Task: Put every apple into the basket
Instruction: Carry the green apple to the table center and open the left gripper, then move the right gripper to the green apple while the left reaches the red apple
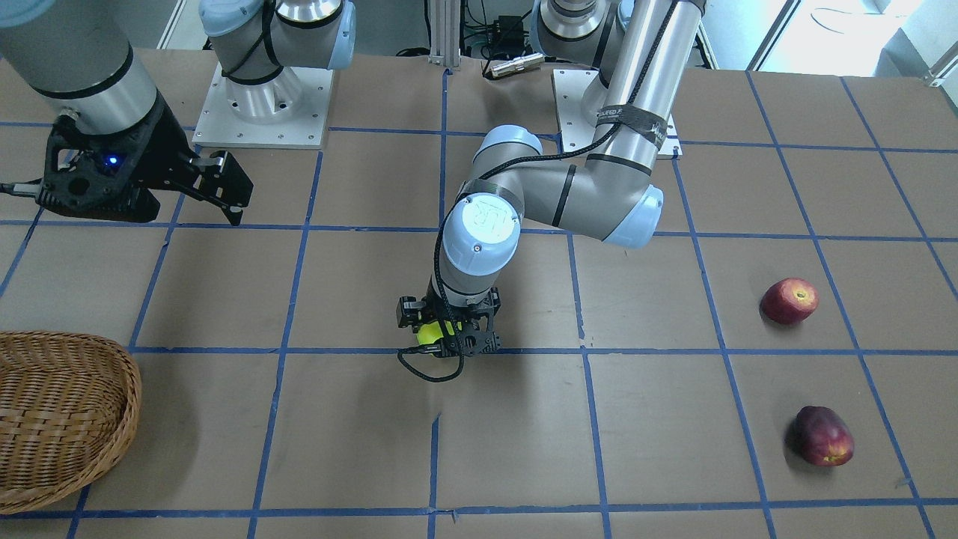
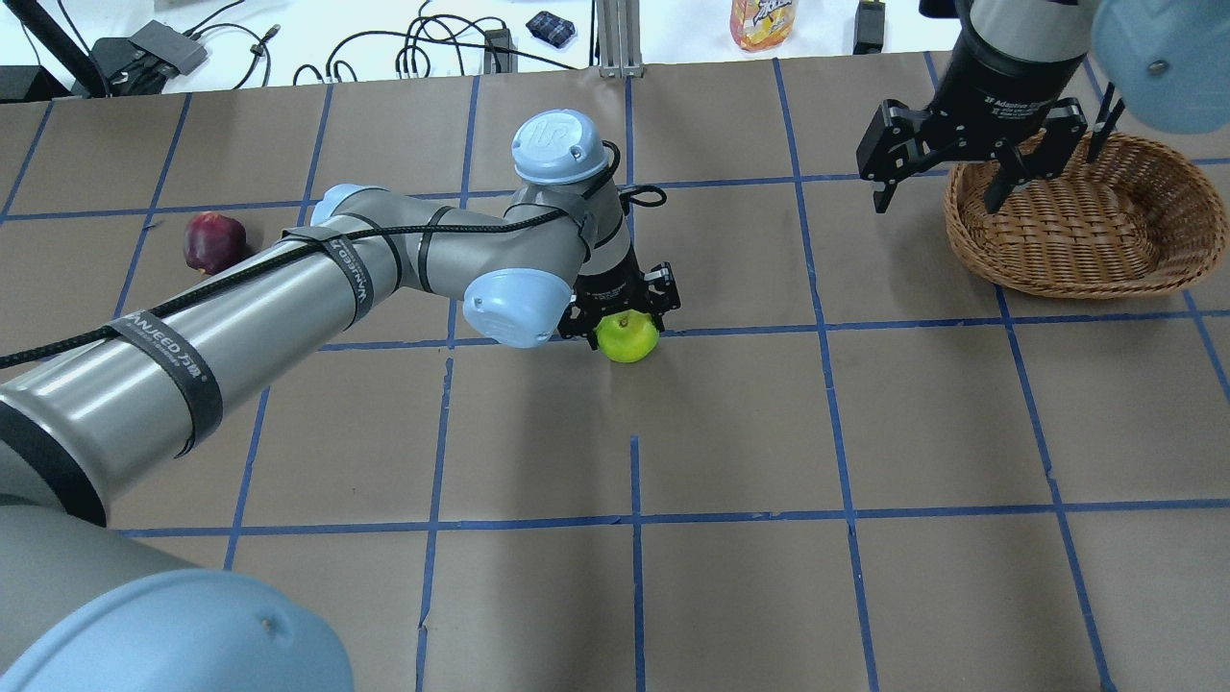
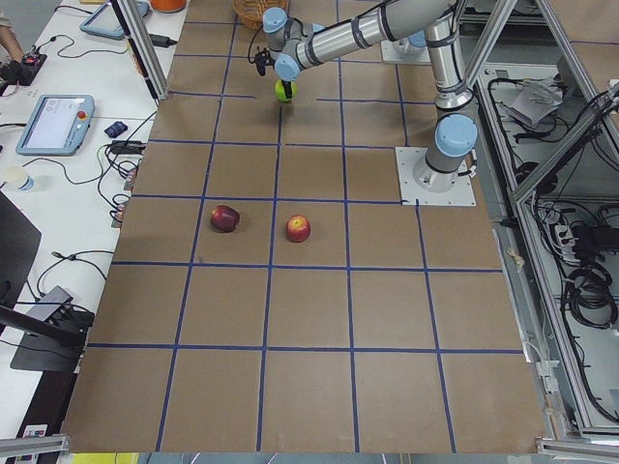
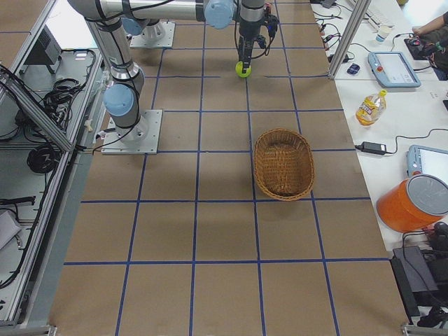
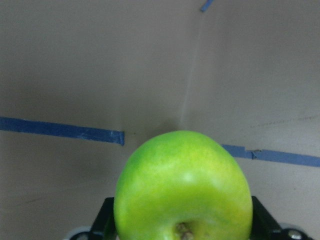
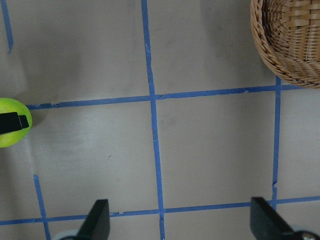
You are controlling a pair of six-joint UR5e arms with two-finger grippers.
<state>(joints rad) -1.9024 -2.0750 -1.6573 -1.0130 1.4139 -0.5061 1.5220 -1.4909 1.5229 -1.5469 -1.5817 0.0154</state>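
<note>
My left gripper (image 1: 447, 335) is opening around the yellow-green apple (image 2: 627, 336) near the table's middle, low over a blue tape line. The apple fills the left wrist view (image 5: 182, 187) and also shows in the right wrist view (image 6: 12, 129). The red apple (image 1: 789, 301) and the dark maroon apple (image 1: 823, 436) lie on the table on my left side. The wicker basket (image 2: 1057, 279) stands at my far right and has nothing in it. My right gripper (image 2: 937, 197) hangs open and empty beside the basket's near rim.
The arm bases (image 1: 262, 105) stand at the table's back edge. A juice bottle (image 2: 764, 19), cables and tablets lie beyond the far edge. An orange jug (image 4: 413, 203) stands on the side bench. My left arm hides the red apple in the overhead view.
</note>
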